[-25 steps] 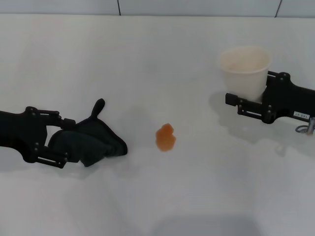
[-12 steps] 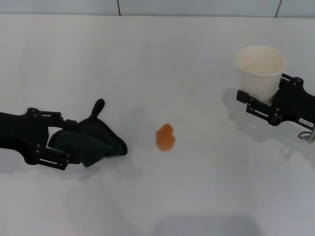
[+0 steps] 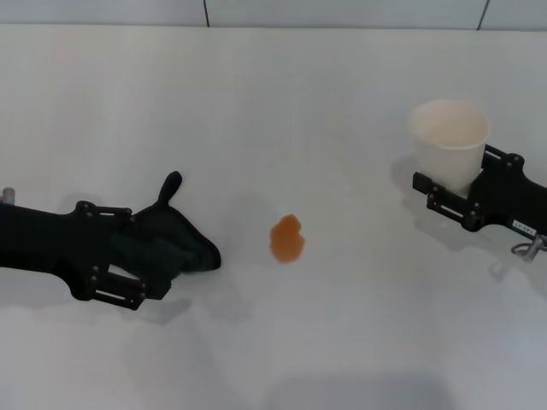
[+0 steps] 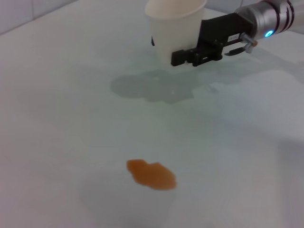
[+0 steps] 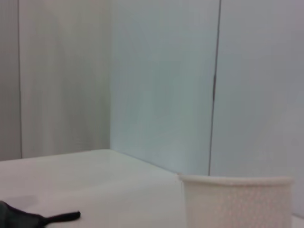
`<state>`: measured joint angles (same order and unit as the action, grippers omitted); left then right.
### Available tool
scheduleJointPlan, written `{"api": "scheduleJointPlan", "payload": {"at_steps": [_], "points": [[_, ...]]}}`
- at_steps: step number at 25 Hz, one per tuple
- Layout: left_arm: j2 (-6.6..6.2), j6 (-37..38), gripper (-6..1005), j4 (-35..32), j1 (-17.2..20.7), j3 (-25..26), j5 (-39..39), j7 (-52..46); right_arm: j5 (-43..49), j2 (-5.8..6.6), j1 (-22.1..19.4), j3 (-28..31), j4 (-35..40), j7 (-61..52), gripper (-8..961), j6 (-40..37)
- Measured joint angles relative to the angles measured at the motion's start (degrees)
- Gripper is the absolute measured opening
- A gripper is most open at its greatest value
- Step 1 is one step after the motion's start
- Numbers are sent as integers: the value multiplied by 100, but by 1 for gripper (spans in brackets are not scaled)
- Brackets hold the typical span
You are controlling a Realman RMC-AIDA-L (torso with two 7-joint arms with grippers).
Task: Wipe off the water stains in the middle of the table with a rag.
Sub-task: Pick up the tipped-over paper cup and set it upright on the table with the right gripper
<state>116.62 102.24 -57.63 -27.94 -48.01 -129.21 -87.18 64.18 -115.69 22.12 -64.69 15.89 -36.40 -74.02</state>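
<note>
Open over the rag (image 3: 175, 243) on the white surface (image 3: 282, 102), the left hand (image 3: 141, 265) has the water stains (image 3: 287, 238) just to its right, much nearer than the right hand (image 3: 444, 195), apparently clasping a paper cup (image 3: 449, 141).

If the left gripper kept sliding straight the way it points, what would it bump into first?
The left gripper sits right on the rag, so it would push that first. Farther along that line is the orange stain, probably next.
</note>
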Motion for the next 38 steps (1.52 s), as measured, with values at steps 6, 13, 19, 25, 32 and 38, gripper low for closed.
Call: {"api": "scheduleJointPlan", "payload": {"at_steps": [6, 13, 19, 25, 32, 38], "points": [[21, -9, 874, -2, 3, 2, -4, 48, -80, -17, 88, -6, -372, 330, 639, 60], [54, -29, 875, 27, -12, -3, -16, 75, -131, -50, 301, 0, -928, 897, 638, 100], [108, -39, 875, 18, -27, -82, -38, 77, -190, -50, 374, -1, -1110, 974, 639, 210], [151, -58, 874, 7, -28, -86, -43, 79, -197, -50, 481, -48, -1212, 1024, 638, 411], [162, -64, 875, 6, -5, -86, -43, 79, -197, -50, 503, -38, -1273, 1198, 637, 471], [157, -64, 874, 6, 5, -86, -43, 79, -187, -50, 479, -53, -1256, 1245, 637, 518]]}}
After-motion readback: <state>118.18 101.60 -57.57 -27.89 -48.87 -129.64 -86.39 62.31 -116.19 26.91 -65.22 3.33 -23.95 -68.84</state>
